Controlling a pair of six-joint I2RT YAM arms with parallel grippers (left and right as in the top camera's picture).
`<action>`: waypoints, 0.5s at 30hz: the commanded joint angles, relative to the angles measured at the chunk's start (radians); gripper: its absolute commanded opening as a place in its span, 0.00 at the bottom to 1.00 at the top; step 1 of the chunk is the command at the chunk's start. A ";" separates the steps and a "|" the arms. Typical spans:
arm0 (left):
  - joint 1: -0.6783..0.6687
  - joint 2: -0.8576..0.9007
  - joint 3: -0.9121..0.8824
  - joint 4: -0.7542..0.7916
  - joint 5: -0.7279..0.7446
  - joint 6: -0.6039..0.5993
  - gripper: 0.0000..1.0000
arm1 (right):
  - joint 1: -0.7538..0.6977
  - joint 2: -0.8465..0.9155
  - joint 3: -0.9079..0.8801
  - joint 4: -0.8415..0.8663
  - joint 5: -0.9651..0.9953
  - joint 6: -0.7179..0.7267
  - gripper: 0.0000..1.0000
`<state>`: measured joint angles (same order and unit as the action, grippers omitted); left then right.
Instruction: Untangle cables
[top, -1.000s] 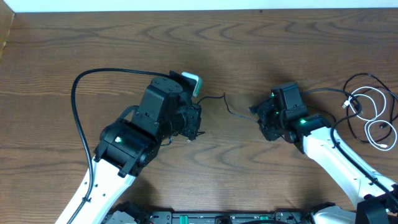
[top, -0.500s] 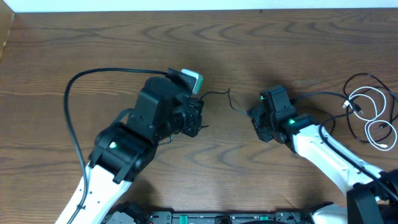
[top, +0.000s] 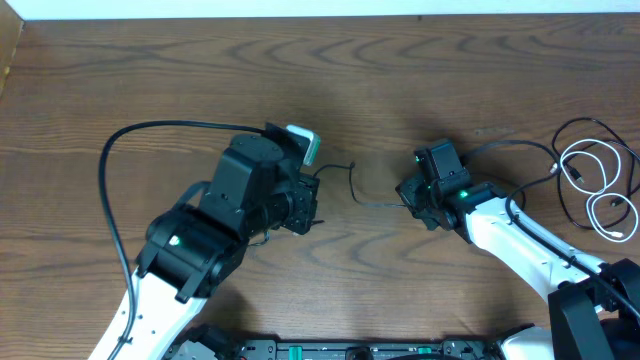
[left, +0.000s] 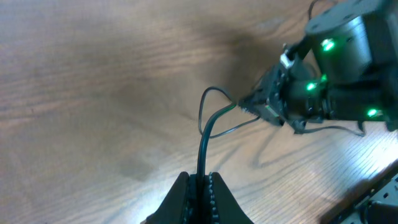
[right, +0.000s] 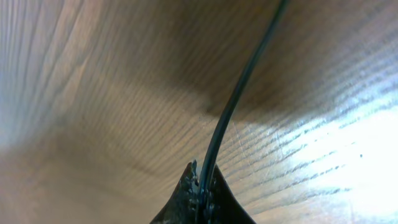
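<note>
A thin black cable (top: 352, 186) spans the short gap between my two grippers over the wooden table. My left gripper (top: 316, 194) is shut on one end; in its wrist view the cord (left: 201, 140) rises straight out of the shut jaws (left: 200, 178) and curls toward the right gripper (left: 266, 107). My right gripper (top: 404, 197) is shut on the same cord, which leaves its fingertips (right: 203, 172) as a dark line (right: 239, 93). A white cable (top: 606, 212) lies in loose loops at the far right, with black loops (top: 598, 128) around it.
The left arm's thick black cable (top: 108, 165) arcs over the left half of the table (top: 200, 70). A white wall edge runs along the back. The right arm's white link (top: 520, 245) stretches toward the front right corner.
My right gripper has closed on the black cable and lowered a little. The left arm has moved slightly down and left, and the cord between the two now bends lower.
</note>
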<state>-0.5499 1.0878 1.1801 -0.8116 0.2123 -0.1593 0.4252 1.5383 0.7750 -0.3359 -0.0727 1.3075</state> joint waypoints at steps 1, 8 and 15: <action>0.003 0.027 0.015 -0.016 0.016 0.009 0.08 | 0.007 0.002 -0.005 -0.002 0.013 -0.186 0.01; 0.003 0.062 0.015 -0.018 0.016 0.008 0.08 | 0.007 0.002 -0.005 -0.002 -0.048 -0.270 0.40; 0.003 0.063 0.015 -0.018 0.016 0.009 0.08 | 0.009 0.002 -0.005 0.004 -0.095 -0.265 0.43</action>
<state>-0.5499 1.1503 1.1801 -0.8276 0.2123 -0.1593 0.4290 1.5383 0.7746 -0.3336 -0.1390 1.0637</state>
